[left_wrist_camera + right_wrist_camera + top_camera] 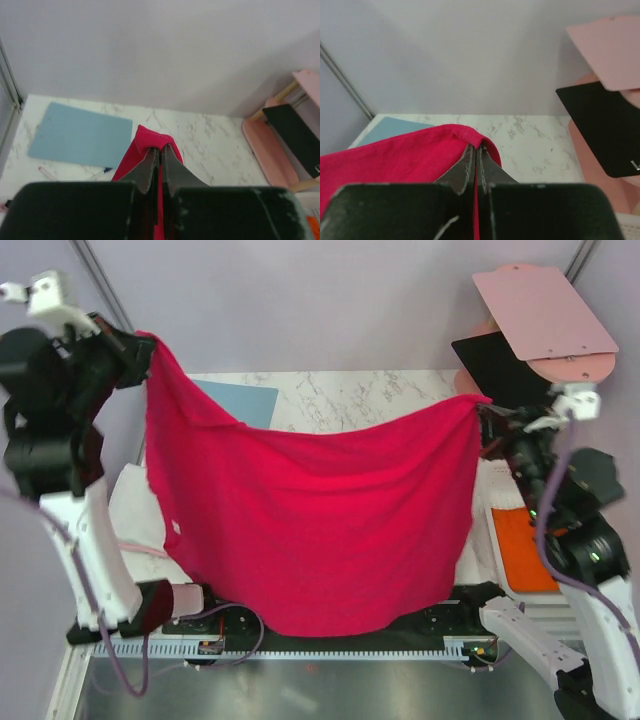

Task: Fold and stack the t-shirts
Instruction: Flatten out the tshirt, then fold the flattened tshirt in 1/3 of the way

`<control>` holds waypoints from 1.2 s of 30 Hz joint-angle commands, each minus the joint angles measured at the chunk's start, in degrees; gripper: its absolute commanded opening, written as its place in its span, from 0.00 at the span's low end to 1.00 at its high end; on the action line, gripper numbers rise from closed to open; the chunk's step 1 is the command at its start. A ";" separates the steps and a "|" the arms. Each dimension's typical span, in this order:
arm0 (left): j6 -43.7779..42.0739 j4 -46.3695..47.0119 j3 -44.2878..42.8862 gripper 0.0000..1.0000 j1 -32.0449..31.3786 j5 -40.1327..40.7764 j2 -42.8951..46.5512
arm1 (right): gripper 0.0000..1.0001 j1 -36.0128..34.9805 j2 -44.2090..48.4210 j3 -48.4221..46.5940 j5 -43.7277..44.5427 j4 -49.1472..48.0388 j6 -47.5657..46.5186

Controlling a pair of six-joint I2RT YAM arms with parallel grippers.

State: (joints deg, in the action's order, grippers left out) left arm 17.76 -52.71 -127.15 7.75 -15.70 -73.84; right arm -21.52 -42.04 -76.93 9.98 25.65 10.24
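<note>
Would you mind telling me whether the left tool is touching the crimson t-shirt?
Touching. The left wrist view shows the left tool shut on a fold of the crimson t-shirt, with red cloth bunched at its tip.

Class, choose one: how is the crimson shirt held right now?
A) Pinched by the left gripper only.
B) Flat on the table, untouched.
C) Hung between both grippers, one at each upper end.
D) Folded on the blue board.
C: the crimson shirt hangs spread between the left gripper and the right gripper, each shut on an upper end.
</note>
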 commanded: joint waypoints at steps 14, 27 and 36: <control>0.61 4.98 5.52 0.02 -8.79 1.20 -40.65 | 0.00 9.98 -48.45 10.49 10.06 -25.21 5.40; 2.28 5.33 -6.42 0.02 -9.68 -1.34 -52.27 | 0.00 16.16 -65.70 -7.61 5.06 -25.82 5.14; 3.25 5.33 6.11 0.02 -9.77 -3.81 -42.36 | 0.00 16.24 -60.80 -3.42 1.80 -20.21 5.49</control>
State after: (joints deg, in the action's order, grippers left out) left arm 19.14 -47.77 -127.52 -2.00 -17.26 -124.27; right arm -5.61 -108.01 -82.48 13.34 4.01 14.98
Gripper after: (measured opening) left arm 0.033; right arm 0.010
